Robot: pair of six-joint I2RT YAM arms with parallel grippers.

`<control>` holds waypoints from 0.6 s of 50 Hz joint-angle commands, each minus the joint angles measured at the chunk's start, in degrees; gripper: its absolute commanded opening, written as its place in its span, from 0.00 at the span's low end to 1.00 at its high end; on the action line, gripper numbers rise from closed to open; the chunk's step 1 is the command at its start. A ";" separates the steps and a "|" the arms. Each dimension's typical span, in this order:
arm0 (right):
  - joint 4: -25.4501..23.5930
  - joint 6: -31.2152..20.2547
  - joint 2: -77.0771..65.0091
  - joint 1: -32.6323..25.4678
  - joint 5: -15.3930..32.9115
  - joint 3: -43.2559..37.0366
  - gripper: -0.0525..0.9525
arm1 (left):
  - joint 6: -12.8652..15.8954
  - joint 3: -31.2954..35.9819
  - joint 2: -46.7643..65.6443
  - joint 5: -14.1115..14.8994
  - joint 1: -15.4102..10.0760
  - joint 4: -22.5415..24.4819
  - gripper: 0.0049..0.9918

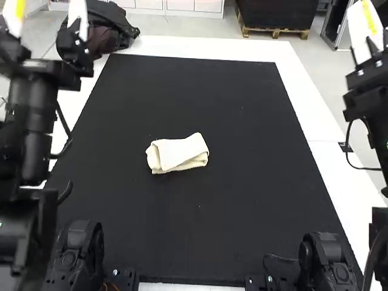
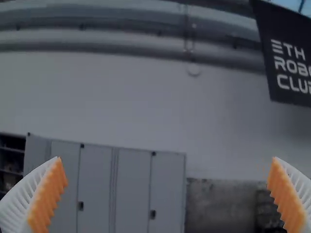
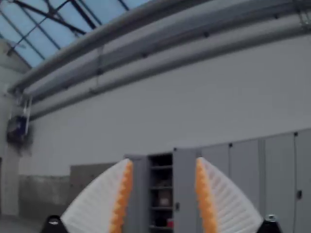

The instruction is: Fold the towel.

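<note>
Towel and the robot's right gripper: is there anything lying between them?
Nothing lies there: in the high view, the stretch from the towel toward the right gripper is bare black mat, then white tabletop.

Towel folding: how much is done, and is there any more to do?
The towel looks folded up: it lies in a small, thick bundle on the black mat. Nothing is being held: the left hand and right hand are both open and empty. Maybe only tidying is left, because the top flap lies slanted.
</note>
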 commanded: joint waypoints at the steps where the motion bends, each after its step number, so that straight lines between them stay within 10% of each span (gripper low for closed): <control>1: 0.79 -12.70 -0.25 -0.67 10.07 -2.83 0.79 | 2.97 -6.36 -0.27 -4.64 1.41 1.30 0.97; 3: 1.41 -18.77 -0.25 -0.67 12.89 -5.55 0.96 | 4.56 -8.21 -0.27 -4.82 1.58 2.97 0.97; 9: 7.56 -30.54 -0.34 -0.76 21.41 -15.22 0.97 | 11.41 -14.71 -0.19 -3.68 1.85 12.55 0.96; 14: 13.36 -28.52 -0.34 -0.85 32.57 -21.72 0.97 | 11.68 -20.51 -0.19 -3.41 1.85 18.70 0.96; 17: 16.35 -28.79 -0.25 -1.02 31.34 -25.15 0.96 | 11.94 -24.03 -0.27 -3.50 1.76 20.90 0.96; 23: 14.15 -27.29 -0.25 -1.02 25.19 -28.58 0.96 | 12.38 -28.60 -0.19 -3.59 1.85 19.75 0.96; 30: 8.96 -25.18 -0.34 -1.02 26.86 -32.62 0.95 | 12.47 -28.69 -0.27 -3.76 1.85 8.15 0.96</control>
